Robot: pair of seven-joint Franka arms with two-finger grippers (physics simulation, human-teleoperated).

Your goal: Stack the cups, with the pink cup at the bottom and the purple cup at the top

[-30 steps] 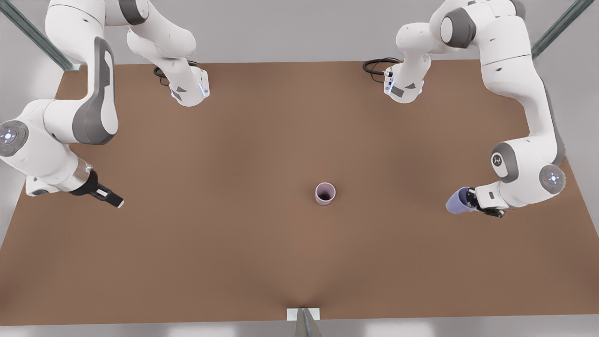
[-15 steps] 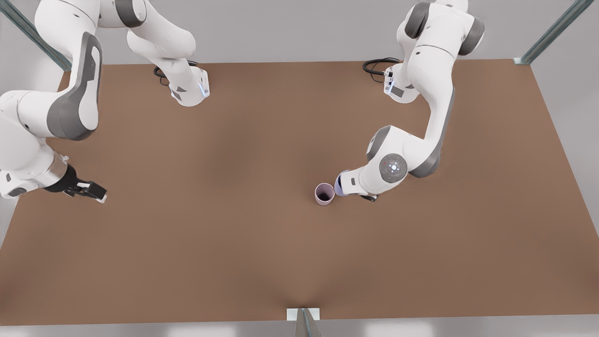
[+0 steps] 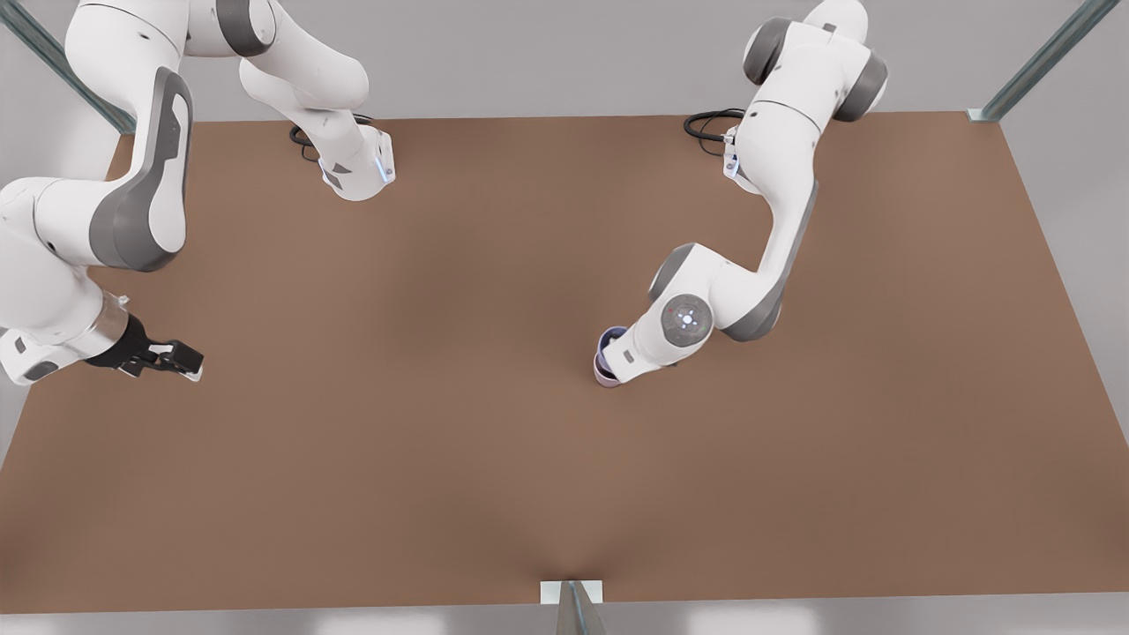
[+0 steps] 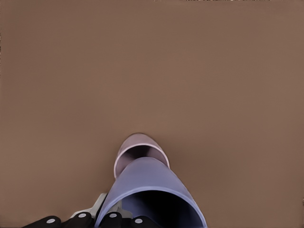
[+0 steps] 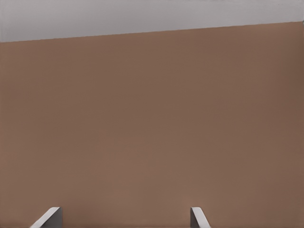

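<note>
In the left wrist view the purple cup (image 4: 151, 192) lies nearest, its dark mouth towards the camera, with the left gripper (image 4: 97, 221) clamped on its rim; black finger mounts with small screws show at its side. Just past its base stands the pink cup (image 4: 140, 151), upright on the bare brown worktop (image 4: 152, 71), its pale rim and dark inside partly covered by the purple one. No label, brand mark or writing can be read on either cup.

In the front view the left gripper (image 3: 617, 363) hangs near the middle of the worktop (image 3: 441, 441). The purple cup (image 3: 608, 339) shows as a dark-mouthed rim beside the wrist, and a sliver of the pink cup (image 3: 603, 377) peeps out just below it. Whether the two cups touch cannot be told. There are two cups and two arms.

Bare brown surface lies all round the cups, which stand well apart from every edge of the worktop. The right gripper (image 3: 172, 360) waits close to the edge at the front view's left, far from the cups. In its own wrist view the right gripper (image 5: 126, 216) has its two pale fingertips (image 5: 50, 217) spread wide apart with nothing between them, over bare worktop (image 5: 152, 118) that runs to a straight far edge against a grey wall (image 5: 152, 16). At the far edge coiled black cables (image 3: 710, 123) lie by the arm bases.
</note>
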